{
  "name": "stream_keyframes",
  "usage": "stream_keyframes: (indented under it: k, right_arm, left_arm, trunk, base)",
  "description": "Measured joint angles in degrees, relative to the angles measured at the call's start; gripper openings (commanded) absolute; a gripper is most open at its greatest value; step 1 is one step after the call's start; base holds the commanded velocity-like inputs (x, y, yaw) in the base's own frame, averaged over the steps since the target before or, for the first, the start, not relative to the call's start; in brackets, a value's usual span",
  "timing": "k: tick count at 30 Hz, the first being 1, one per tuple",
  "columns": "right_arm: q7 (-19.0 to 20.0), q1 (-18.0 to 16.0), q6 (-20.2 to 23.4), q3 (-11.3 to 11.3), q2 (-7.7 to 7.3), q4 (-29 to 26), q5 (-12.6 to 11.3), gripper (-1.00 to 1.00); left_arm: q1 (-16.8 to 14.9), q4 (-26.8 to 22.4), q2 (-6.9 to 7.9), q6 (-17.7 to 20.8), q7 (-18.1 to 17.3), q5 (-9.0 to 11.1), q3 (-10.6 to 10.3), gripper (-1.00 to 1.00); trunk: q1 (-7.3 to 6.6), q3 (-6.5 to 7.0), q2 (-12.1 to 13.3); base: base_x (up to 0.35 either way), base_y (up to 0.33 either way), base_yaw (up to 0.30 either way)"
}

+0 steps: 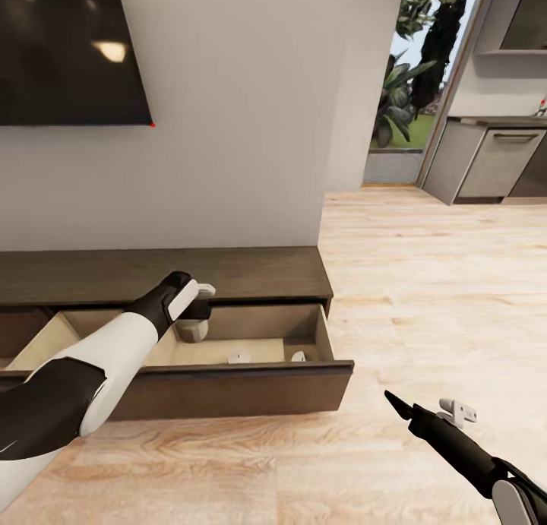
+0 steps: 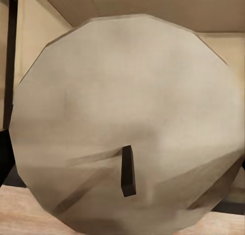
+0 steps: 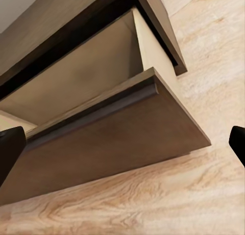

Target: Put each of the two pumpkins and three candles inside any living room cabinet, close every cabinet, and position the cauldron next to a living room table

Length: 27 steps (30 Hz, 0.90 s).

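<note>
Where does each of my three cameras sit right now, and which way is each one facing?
Head view: on the robot's head, facing down at the cabinet and its open drawer; left gripper and right gripper show.
Left wrist view: on the left arm, looking along the fingers at the wick end of a candle, very close.
Right wrist view: on the right arm, facing the drawer front; dark fingertips at the edges.
Shared: head and right wrist views both show the open drawer.
</note>
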Motion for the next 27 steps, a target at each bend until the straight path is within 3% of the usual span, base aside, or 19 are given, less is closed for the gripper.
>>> stream_keyframes:
  k: [27]
  right_arm:
    - [0.0, 0.0, 0.0, -0.2, 0.0, 0.0, 0.0, 1.0]
  left_arm:
    - [0.0, 0.0, -0.02, -0.4, 0.0, 0.0, 0.0, -1.0]
  trunk:
    - [5.93, -4.85, -10.8]
  base:
    - [0.0, 0.0, 0.0]
